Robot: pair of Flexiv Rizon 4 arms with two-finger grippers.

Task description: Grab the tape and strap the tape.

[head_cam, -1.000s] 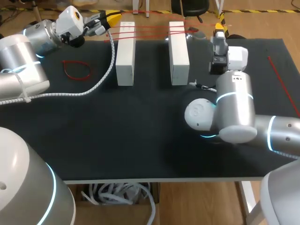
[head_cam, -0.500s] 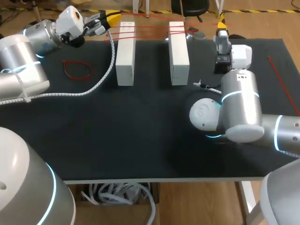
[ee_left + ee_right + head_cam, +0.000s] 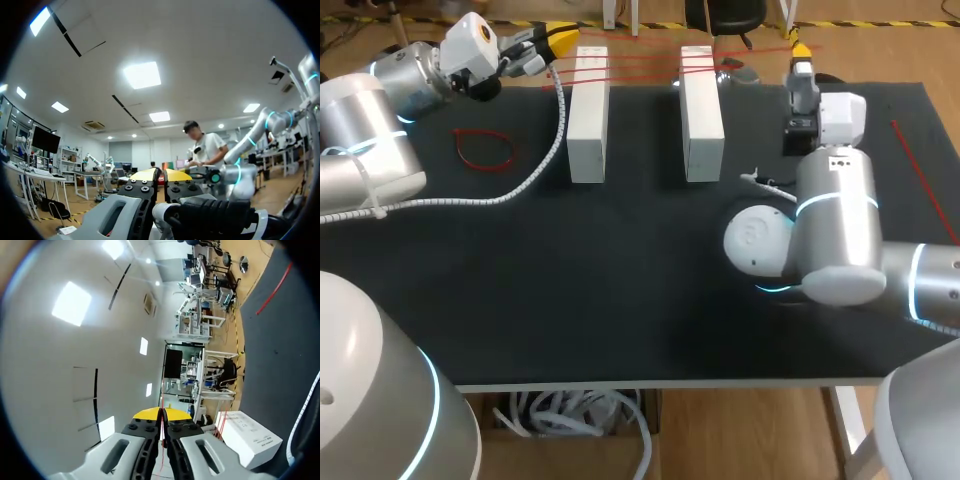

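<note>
Two white blocks (image 3: 587, 112) (image 3: 701, 112) stand side by side at the back of the black table (image 3: 620, 280). Red tape (image 3: 640, 66) runs in several strands across their tops. At the back left, beside the left block, my left gripper (image 3: 556, 38) is shut on one end of the tape; red shows between its yellow tips (image 3: 160, 174). My right gripper (image 3: 801, 50) is at the back right, past the right block, shut on the other end. There the red tape (image 3: 161, 445) passes between its closed fingers, and one white block (image 3: 247, 432) lies beside it.
A loose red tape loop (image 3: 485, 148) lies on the table left of the blocks. A white coiled cable (image 3: 535, 165) hangs from my left arm across that area. A straight red strip (image 3: 923, 182) lies near the table's right edge.
My right arm has moved to the right and a little farther back, drawing its end of the tape out past the right block. The left arm has not moved.
</note>
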